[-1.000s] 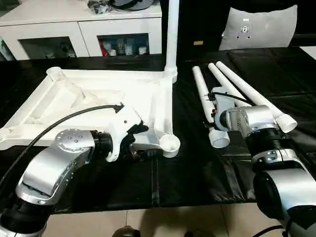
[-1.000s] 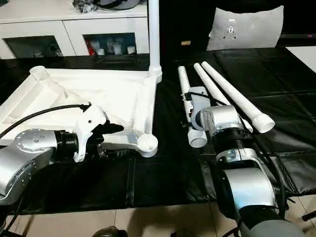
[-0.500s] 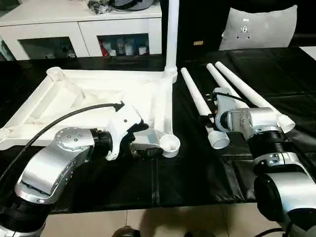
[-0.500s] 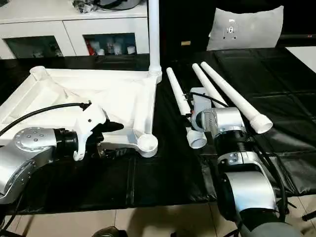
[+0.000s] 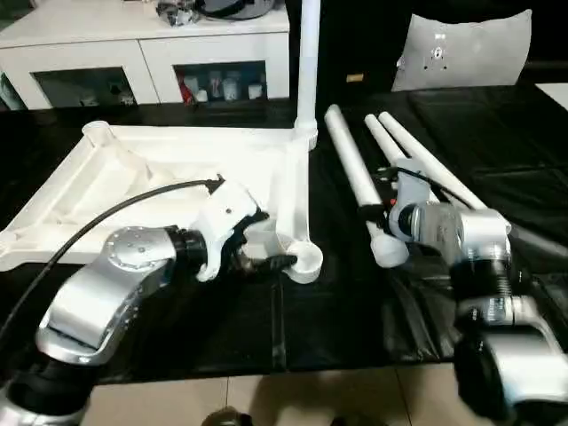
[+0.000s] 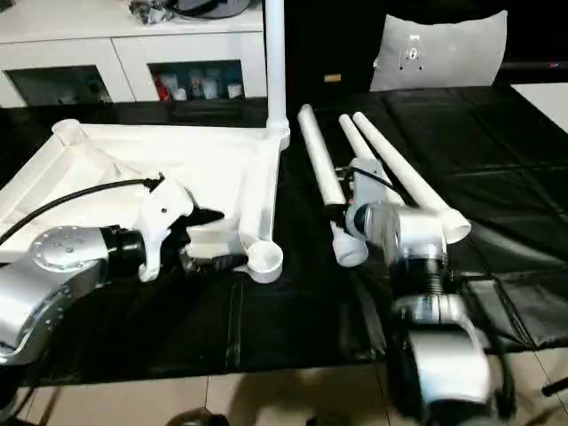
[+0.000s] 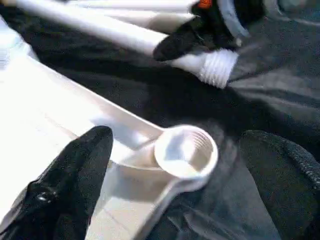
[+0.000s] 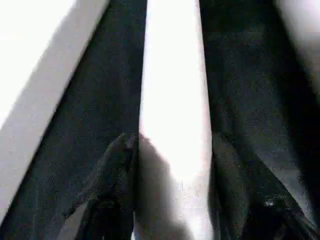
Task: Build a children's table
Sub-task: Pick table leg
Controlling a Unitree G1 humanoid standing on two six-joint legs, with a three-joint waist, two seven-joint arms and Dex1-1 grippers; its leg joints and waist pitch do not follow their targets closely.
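Two silver arms reach forward over a black-covered work surface (image 5: 355, 302). Largest on it is the white table top (image 5: 177, 177), lying upside down on the robot's left with its ribbed underside up. One leg (image 5: 309, 62) already stands upright in the far corner socket on the side nearer the loose legs.

On the robot's right lie the loose legs. Two legs (image 5: 417, 164) rest side by side, running away from the robot, and a third leg (image 5: 355, 177) lies between them and the table top, its threaded end (image 7: 217, 67) pointing toward the robot.

Its left arm bends in from the left, forearm angled across the near edge of the top, and the left gripper (image 7: 170, 165) straddles the near corner socket (image 5: 306, 260). The black fingers (image 7: 75, 175) stand wide apart, one over the white rim and one over the black cloth, clamping nothing.

Its right arm stretches straight ahead, wrist tilted down. The right gripper (image 8: 172, 165) has its two fingers closed around the third leg near its threaded end, one finger pressed on each side of the tube.
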